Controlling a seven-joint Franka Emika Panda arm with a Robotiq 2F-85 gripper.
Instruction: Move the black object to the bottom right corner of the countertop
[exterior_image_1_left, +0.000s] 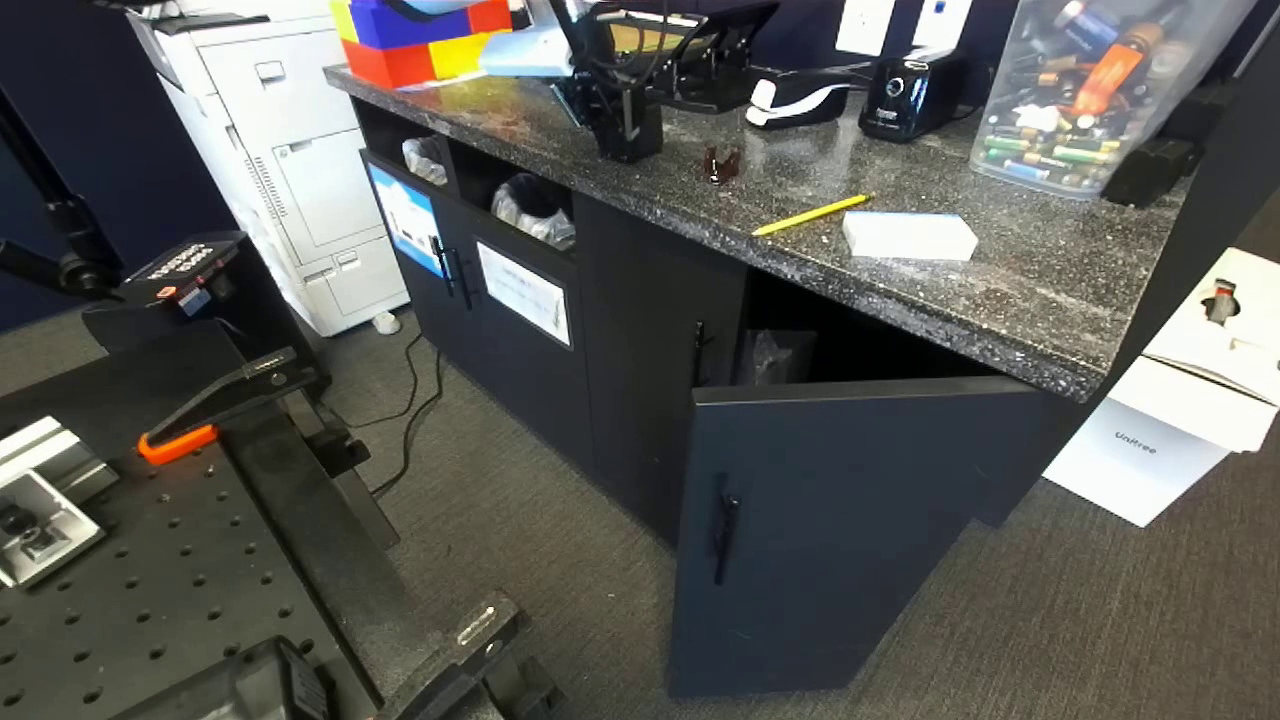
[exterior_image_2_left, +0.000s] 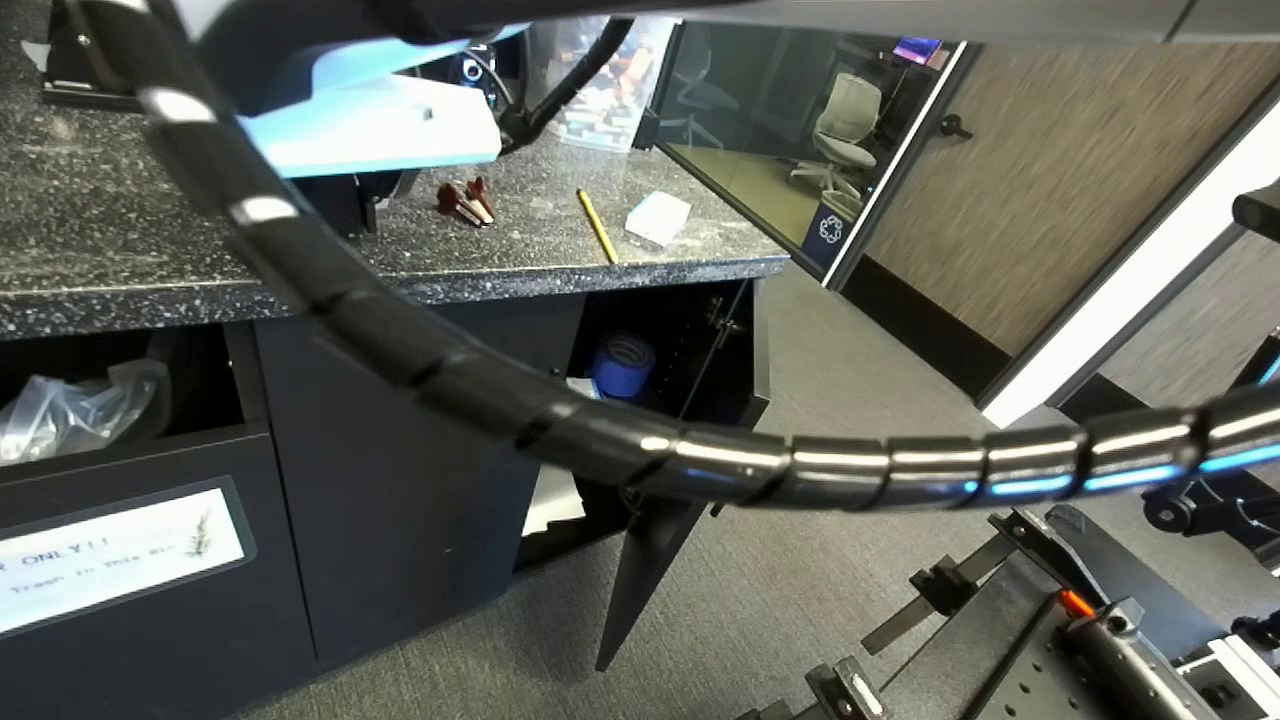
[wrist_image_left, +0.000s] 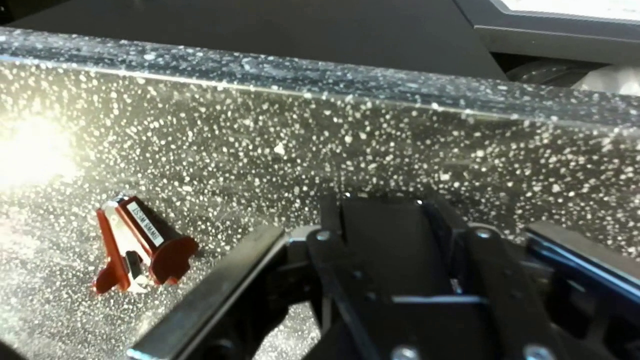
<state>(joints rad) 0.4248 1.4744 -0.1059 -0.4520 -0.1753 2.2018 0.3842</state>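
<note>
Gripping the black block (wrist_image_left: 385, 247), by the look of it: jaws stand part-way apart at block width, no gap showing on either side of it. Left to right in an exterior view: coloured bricks (exterior_image_1_left: 430, 45) at the left end of the worktop (exterior_image_1_left: 1060, 270), then the block, near the front edge and low over the surface; can't tell if its base touches. Step in hand is probably lift and carry, so best go straight up first, then right, high enough to pass the reddish-brown staple remover (wrist_image_left: 145, 225) lying near it, then the yellow pencil (exterior_image_1_left: 812, 216), then the white box (exterior_image_1_left: 908, 236). Target should be the front right corner beyond the box: lower level, whole base inside the edge, since the open cabinet door (exterior_image_1_left: 860, 540) is below and a slip could drop it off; part the jaws only after contact, retreat upward. Block itself: matte black, plain, boxy, flat-sided, no marks visible; dark jaws against dark faces, outlines hard to separate, and the arm (exterior_image_2_left: 370, 125) covers much of it in an exterior view.
</note>
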